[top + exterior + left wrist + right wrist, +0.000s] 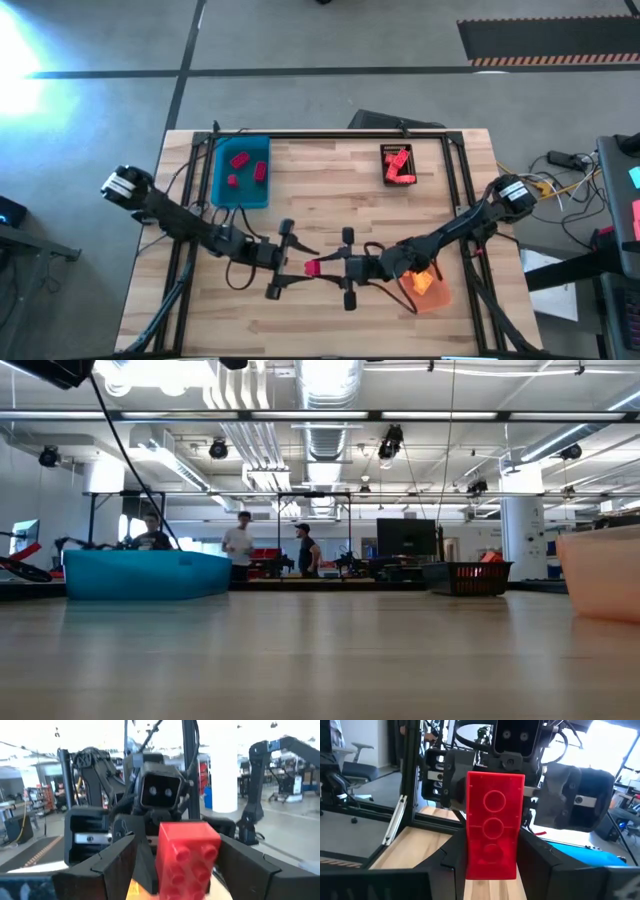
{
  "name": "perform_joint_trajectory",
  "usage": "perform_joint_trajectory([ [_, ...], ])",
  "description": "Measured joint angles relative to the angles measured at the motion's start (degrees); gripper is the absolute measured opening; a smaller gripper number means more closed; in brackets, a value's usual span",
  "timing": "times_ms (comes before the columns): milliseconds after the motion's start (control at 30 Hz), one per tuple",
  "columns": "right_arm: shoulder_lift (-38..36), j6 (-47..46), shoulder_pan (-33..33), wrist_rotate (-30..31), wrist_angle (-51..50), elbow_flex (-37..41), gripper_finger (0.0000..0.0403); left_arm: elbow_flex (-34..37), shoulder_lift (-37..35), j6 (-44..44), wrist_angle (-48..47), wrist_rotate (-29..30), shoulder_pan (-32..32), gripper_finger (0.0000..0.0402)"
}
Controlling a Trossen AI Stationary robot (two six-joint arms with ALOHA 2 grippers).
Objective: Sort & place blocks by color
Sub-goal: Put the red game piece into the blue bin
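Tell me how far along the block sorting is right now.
Done: three red blocks lie in the blue tray, more in the black tray. In hand: the right gripper holds a red brick toward the open left gripper. Left: orange blocks remain in the orange tray.

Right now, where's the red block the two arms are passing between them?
In the high view the red block sits mid-table near the front edge, held by the right gripper, with the open left gripper facing it.
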State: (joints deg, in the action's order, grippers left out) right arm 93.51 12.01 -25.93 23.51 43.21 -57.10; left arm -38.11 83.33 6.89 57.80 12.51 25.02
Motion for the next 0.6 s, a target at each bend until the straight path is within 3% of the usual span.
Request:
perform_joint_trajectory([
  [200, 0.04, 0.21, 0.11, 0.03, -0.05, -0.18, 0.0119, 0.02, 3.16, 2.02, 7.13, 0.02, -0.04, 0.023],
  [433, 0.04, -0.15, 0.11, 1.06, 0.01, -0.05, 0.0119, 0.02, 3.4, 2.75, 7.76, 0.21, -0.09, 0.013],
  [600, 0.04, -0.23, 0.11, 2.41, 0.07, -0.05, 0.0133, 0.03, 3.11, 2.56, 7.57, 0.64, -0.26, 0.013],
])
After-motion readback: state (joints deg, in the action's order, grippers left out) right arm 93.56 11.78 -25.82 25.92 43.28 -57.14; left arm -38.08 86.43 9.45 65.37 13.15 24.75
